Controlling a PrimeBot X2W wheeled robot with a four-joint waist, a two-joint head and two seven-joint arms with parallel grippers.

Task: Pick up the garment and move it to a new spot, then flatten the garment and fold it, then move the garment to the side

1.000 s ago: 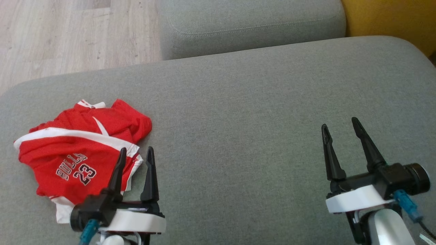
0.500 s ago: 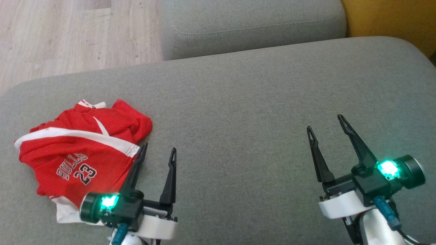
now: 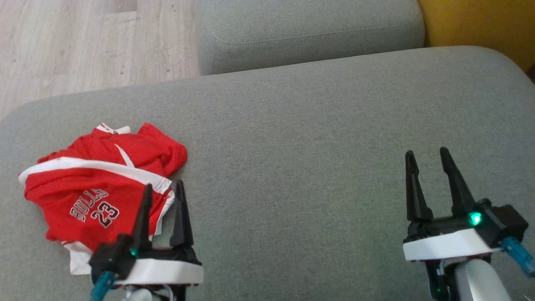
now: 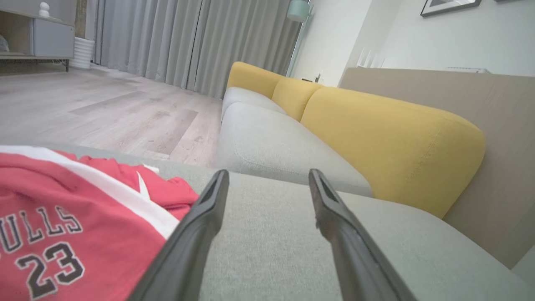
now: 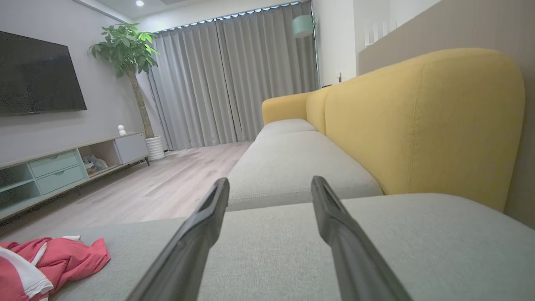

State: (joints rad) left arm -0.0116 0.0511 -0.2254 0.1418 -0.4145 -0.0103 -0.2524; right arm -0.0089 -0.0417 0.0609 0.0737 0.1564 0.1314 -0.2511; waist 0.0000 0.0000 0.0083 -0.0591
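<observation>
1. A broad grey woven sofa seat cushion (image 3: 313, 146) serves as the work surface. Most of it lies bare to the right of the garment, which is judged to leave room for the new spot and for flattening.
2. A red mesh jersey with white trim and "BULLS 23" lettering (image 3: 100, 175) lies crumpled on the left part of the seat. Its neck and hem cannot be told apart. Its long axis is judged to run from near-left to far-right, and a white band crosses it from left to right.
3. The left claw (image 3: 163, 184) is held low at the jersey's near right edge. Its fingers are moderately parted and empty, pointed away from the robot, and it is judged placed for the pick-up. Contact cannot be told.
4. The right claw (image 3: 426, 151) is held well apart over bare cushion. It is likewise parted and empty, and is judged kept clear.
</observation>
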